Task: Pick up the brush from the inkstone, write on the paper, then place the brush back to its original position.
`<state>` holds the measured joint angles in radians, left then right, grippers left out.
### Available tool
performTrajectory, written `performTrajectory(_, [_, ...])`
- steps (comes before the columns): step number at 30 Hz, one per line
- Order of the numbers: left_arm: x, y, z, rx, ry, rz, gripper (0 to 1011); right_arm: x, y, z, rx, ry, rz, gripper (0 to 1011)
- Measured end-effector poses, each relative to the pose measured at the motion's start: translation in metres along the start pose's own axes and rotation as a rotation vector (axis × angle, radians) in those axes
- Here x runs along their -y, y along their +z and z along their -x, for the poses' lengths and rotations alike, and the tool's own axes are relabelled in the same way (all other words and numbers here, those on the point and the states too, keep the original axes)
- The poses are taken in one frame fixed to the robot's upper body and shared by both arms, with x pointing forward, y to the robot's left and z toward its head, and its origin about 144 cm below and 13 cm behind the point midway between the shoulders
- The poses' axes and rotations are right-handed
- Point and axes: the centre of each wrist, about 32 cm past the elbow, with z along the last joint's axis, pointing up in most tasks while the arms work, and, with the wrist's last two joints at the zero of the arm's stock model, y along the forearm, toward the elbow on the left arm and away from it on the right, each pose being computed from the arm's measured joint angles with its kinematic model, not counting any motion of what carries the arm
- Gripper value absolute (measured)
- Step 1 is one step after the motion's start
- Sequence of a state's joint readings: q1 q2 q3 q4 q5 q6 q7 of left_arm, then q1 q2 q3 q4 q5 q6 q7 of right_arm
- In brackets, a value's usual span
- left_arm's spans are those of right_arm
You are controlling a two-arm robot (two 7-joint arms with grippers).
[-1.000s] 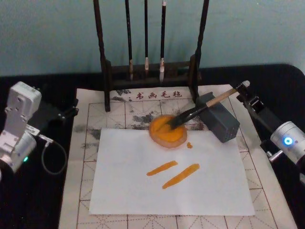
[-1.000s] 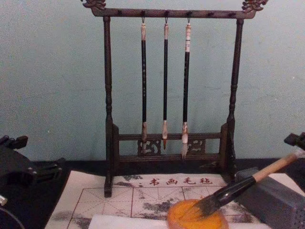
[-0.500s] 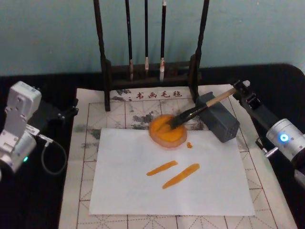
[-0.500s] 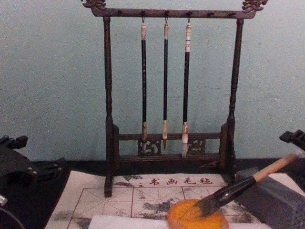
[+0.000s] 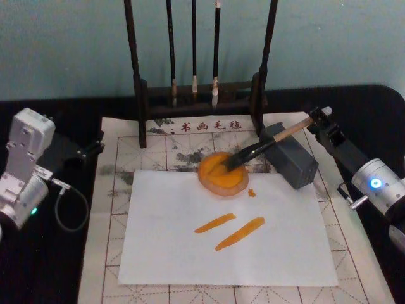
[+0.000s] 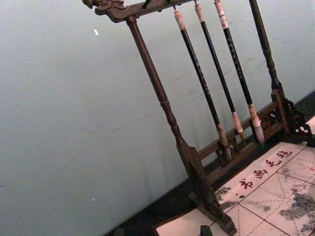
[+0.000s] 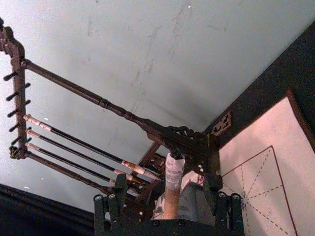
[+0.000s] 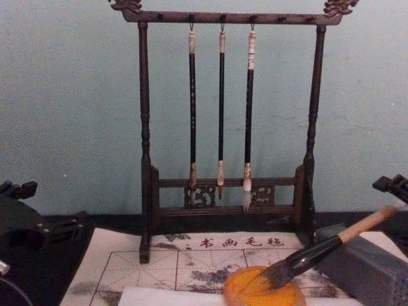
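The brush (image 5: 253, 151) lies slanted, its tan handle propped on the grey block-shaped inkstone (image 5: 294, 161) and its dark bristles in a round orange dish (image 5: 221, 174). In the chest view the brush (image 8: 319, 252) slopes down to the dish (image 8: 262, 290). My right gripper (image 5: 321, 120) is open at the handle's far end. In the right wrist view its fingers (image 7: 110, 206) stand well apart on either side of the handle (image 7: 172, 191). The white paper (image 5: 190, 253) carries two orange strokes (image 5: 229, 229). My left gripper (image 5: 95, 147) is parked open at the mat's left edge.
A dark wooden rack (image 5: 199, 95) with three thin hanging brushes (image 8: 221, 115) stands behind the dish. A cream mat with red grid lines (image 5: 120, 171) lies under the paper. A small orange drop (image 5: 251, 192) marks the paper near the dish. Black tabletop surrounds the mat.
The right gripper has drifted slightly left along the handle's end, and the handle's tip has not moved. The left arm has not moved.
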<state>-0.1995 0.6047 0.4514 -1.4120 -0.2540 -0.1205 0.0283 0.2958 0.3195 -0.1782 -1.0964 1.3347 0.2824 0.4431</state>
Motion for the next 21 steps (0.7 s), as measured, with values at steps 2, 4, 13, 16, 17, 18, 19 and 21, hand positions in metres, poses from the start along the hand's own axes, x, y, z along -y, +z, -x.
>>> performTrajectory(2, [0.0, 0.0, 0.0, 0.0, 0.0, 0.0, 1001, -0.0001, 0.0, -0.0007, -0.005, 0.0, 0.001, 1002])
performTrajectory(4, [0.0, 0.0, 0.0, 0.0, 0.0, 0.0, 1001, -0.0003, 0.0003, -0.0011, -0.008, 0.001, 0.001, 1002])
performTrajectory(13, [0.0, 0.0, 0.0, 0.0, 0.0, 0.0, 1001, -0.0001, 0.0005, -0.0015, -0.009, 0.002, 0.002, 1002])
performTrajectory(16, [0.0, 0.0, 0.0, 0.0, 0.0, 0.0, 1001, -0.0001, 0.0005, -0.0014, -0.009, 0.002, 0.002, 1002])
performTrajectory(17, [0.0, 0.0, 0.0, 0.0, 0.0, 0.0, 1001, -0.0001, 0.0005, -0.0012, -0.009, 0.002, 0.001, 1002])
performTrajectory(18, [0.0, 0.0, 0.0, 0.0, 0.0, 0.0, 1001, -0.0001, 0.0005, -0.0012, -0.009, 0.002, 0.001, 1002])
performTrajectory(19, [0.0, 0.0, 0.0, 0.0, 0.0, 0.0, 1001, -0.0001, 0.0004, -0.0012, -0.009, 0.002, 0.001, 1002])
performTrajectory(21, [0.0, 0.0, 0.0, 0.0, 0.0, 0.0, 1001, -0.0001, 0.0004, -0.0011, -0.008, 0.002, 0.001, 1002])
